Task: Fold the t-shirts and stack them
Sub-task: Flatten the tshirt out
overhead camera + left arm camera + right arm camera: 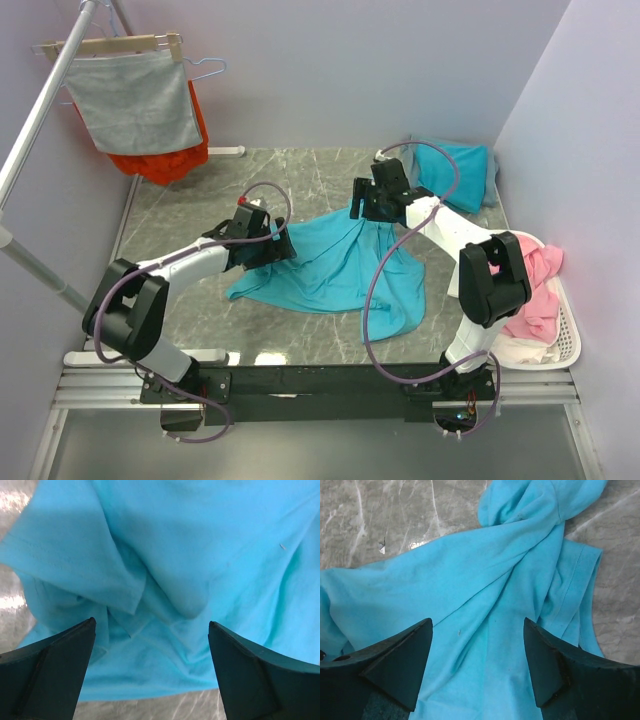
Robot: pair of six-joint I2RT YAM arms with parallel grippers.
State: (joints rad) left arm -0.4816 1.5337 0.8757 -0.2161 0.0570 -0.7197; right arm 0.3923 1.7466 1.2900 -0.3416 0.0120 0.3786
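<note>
Top external view: the grey marble table (190, 210) carries one loose t-shirt (330, 265) at its middle, rumpled and unfolded, lying between the two arms. A second turquoise shirt (455, 165) sits in the far right corner as a compact bundle, seemingly folded and set aside. By that reading one shirt is done, and the middle one has yet to be flattened, folded and stacked on it. Whether the white basket (570, 345) on the right, with its pink garment (535, 275), hides more shirts, I cannot tell.

The loose shirt's long axis runs roughly across the table, from the left arm's side toward the near right, with a peak of cloth reaching up toward the far side under the right arm. The right wrist view shows a hemmed sleeve (580, 590) beside a twisted bunch, but no collar shows, so which way the neck points is unclear.

The left gripper (275, 245) hangs over the shirt's left edge, its jaws spread wide and pinching nothing. The right gripper (375, 205) hovers at the far peak, jaws also apart, cloth below them, not held
</note>
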